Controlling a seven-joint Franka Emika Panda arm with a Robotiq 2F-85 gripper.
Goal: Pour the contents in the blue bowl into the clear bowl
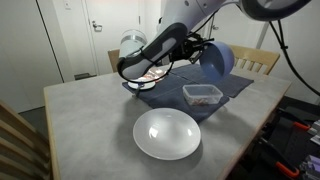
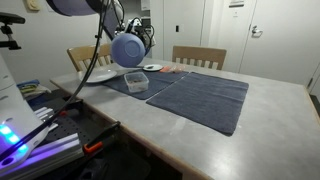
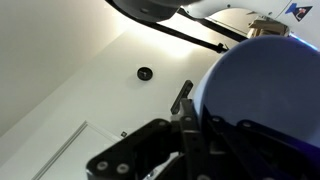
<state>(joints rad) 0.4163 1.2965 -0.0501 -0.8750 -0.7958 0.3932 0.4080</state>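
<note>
Held up off the surface by the gripper, closed tight on the rim of the blue bowl. Small, round, plain and smooth, a mid-blue plastic with a soft sheen and no marking; a little smaller than the white plate. Tipped steeply onto its side in both exterior views, rounded outer wall showing in one, open mouth in the other. In the wrist view, filling the right half as a broad blue dome, a dark finger pressed against its edge, ceiling behind. Hanging in the air just above and a little to the far right of the clear bowl in an exterior view, apart from it. Low-walled, see-through, rectangular with rounded corners, standing upright on a dark blue cloth toward the far side of the surface. Inside it, the contents: a few small reddish and dark bits, too small to tell apart. On bare surface near of the clear bowl, close to the cloth's edge, the white plate. On the cloth just beside the clear bowl, a small white saucer. At the far edge, a wooden chair.
</note>
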